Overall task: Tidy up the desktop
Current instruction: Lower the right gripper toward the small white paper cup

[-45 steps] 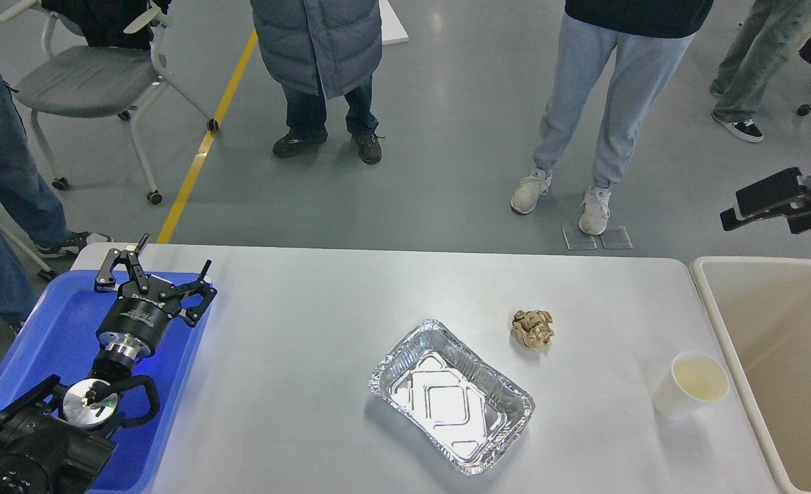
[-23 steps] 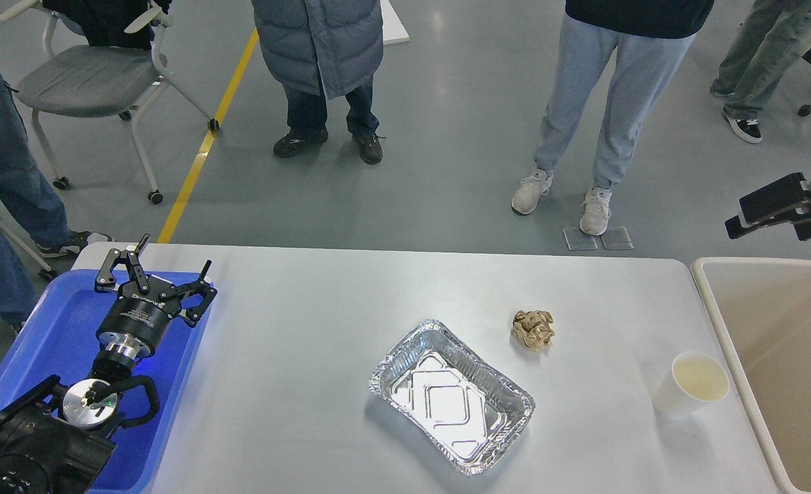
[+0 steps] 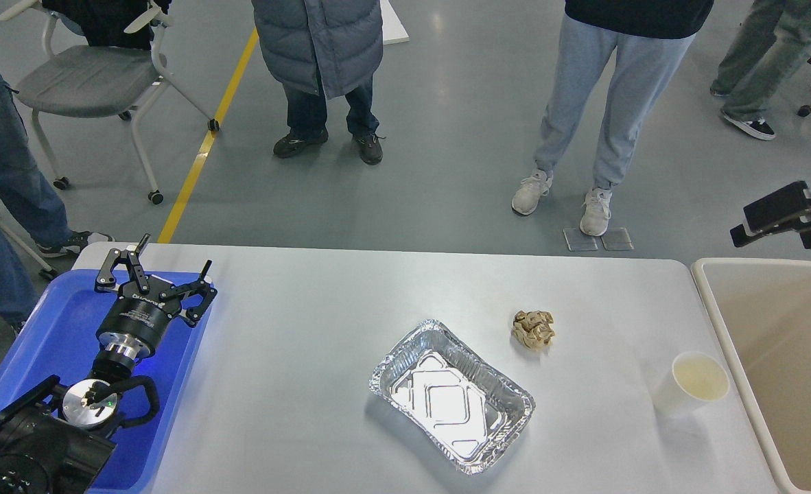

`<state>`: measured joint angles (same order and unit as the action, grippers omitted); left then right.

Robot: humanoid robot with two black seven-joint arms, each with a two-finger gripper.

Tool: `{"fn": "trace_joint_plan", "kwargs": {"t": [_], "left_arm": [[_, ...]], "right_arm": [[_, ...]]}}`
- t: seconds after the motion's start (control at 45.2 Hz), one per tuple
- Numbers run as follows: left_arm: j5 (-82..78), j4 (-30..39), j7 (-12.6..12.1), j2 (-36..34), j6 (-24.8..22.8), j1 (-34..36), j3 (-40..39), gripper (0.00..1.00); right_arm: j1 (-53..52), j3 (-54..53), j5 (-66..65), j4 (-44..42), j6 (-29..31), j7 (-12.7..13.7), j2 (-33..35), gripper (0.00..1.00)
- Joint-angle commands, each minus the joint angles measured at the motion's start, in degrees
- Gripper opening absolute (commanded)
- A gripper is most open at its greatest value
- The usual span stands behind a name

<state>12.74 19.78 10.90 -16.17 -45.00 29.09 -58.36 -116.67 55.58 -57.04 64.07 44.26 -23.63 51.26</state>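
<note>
The white-grey desktop (image 3: 309, 329) holds an empty silver foil tray (image 3: 451, 396) at its middle. A crumpled brown paper ball (image 3: 533, 328) lies just behind and to the right of it, and a white paper cup (image 3: 691, 392) stands upright near the right end. My left gripper (image 3: 172, 257) is open and empty, hovering over the far end of the blue tray (image 3: 49, 336), far left of these things. My right gripper (image 3: 766, 219) shows only partly at the right edge, above the floor beyond the table. Its fingers are open.
A beige rimmed bin (image 3: 706, 295) stands against the table's right end. Several people stand on the floor beyond the far edge, and a wheeled grey chair (image 3: 83, 82) stands at the back left.
My right gripper has drifted slightly down and to the right at the view's edge. The left arm and the things on the table have not moved.
</note>
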Motion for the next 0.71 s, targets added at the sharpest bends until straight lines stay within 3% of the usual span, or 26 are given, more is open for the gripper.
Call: {"fn": "trace_joint_plan", "kwargs": {"t": [0.0, 0.465, 0.686], "left_arm": [[0.0, 0.0, 0.0, 0.0, 0.0, 0.0, 0.0, 1.00], [0.0, 0.0, 0.0, 0.0, 0.0, 0.0, 0.0, 1.00], [0.0, 0.0, 0.1, 0.0, 0.0, 0.0, 0.0, 1.00]], "right_arm": [[9.4, -0.1, -1.1, -3.5, -5.1, -0.1, 0.6, 1.00], [30.0, -4.7, -0.7, -6.1, -18.6, -0.2, 0.4, 1.00], [37.0, -6.5, 1.1, -14.5, -21.1, -0.3, -4.6, 1.00]]}}
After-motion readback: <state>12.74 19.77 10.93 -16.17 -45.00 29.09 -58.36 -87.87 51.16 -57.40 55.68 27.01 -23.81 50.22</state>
